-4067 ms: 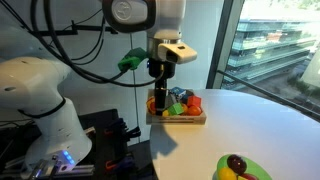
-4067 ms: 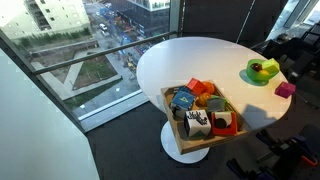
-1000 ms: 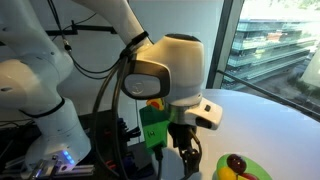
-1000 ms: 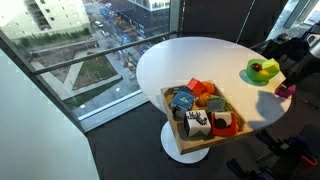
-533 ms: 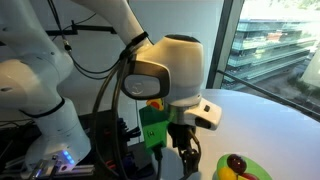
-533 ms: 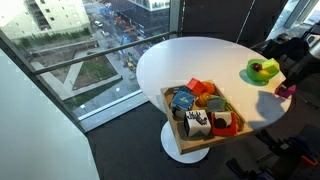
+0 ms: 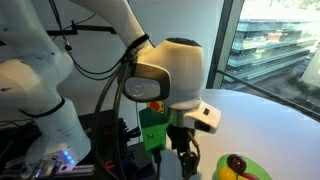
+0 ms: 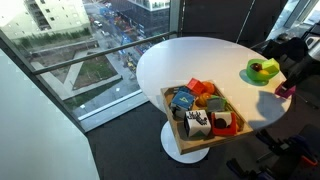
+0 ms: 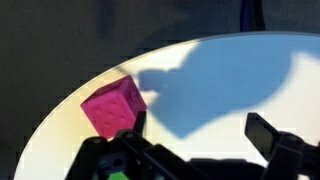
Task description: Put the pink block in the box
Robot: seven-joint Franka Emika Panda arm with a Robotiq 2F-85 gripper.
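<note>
The pink block (image 9: 112,105) lies on the white round table (image 8: 190,60) close to its rim; it also shows in an exterior view (image 8: 284,90). My gripper (image 9: 195,132) is open and empty, hovering just above the table. Its left finger is right beside the block and the block lies outside the jaws. In an exterior view the gripper (image 7: 185,158) hangs low under the big wrist. The light-wood box (image 8: 170,112) stands at the table's opposite edge, filled with several coloured blocks, far from the gripper.
A round lime-green dish (image 8: 263,70) holding dark and yellow items stands near the pink block; it also shows beside the gripper (image 7: 243,168). The table's rim runs just past the block. A window wall lies beyond the table.
The arm has barely shifted in the last second. Since four seconds ago it has moved down and a little across to the pink block.
</note>
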